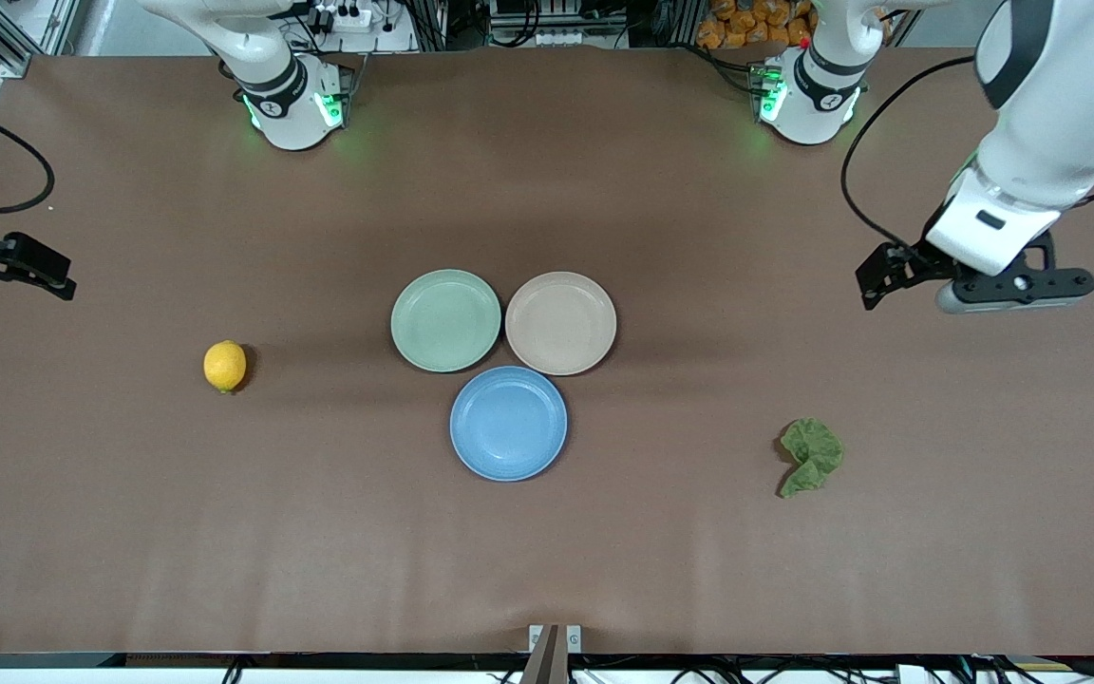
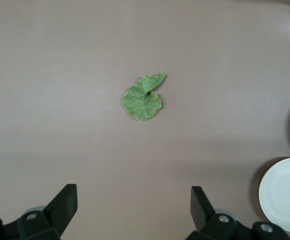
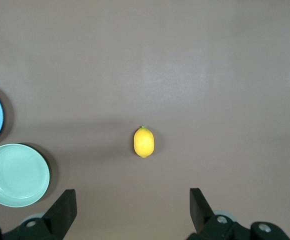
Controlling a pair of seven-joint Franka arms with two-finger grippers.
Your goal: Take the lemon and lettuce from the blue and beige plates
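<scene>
A yellow lemon (image 1: pixel 225 366) lies on the bare table toward the right arm's end; it also shows in the right wrist view (image 3: pixel 144 142). A crumpled green lettuce leaf (image 1: pixel 811 456) lies on the table toward the left arm's end, also in the left wrist view (image 2: pixel 143 97). The blue plate (image 1: pixel 508 423) and the beige plate (image 1: pixel 560 323) sit mid-table, both empty. My right gripper (image 3: pixel 133 200) is open and empty, up over the table near the lemon. My left gripper (image 2: pixel 133 200) is open and empty, up over the table near the lettuce.
An empty green plate (image 1: pixel 445 320) touches the beige plate on the side toward the right arm, farther from the front camera than the blue plate. The arms' bases (image 1: pixel 292 104) stand along the back edge. Brown table (image 1: pixel 547 551) spreads around the plates.
</scene>
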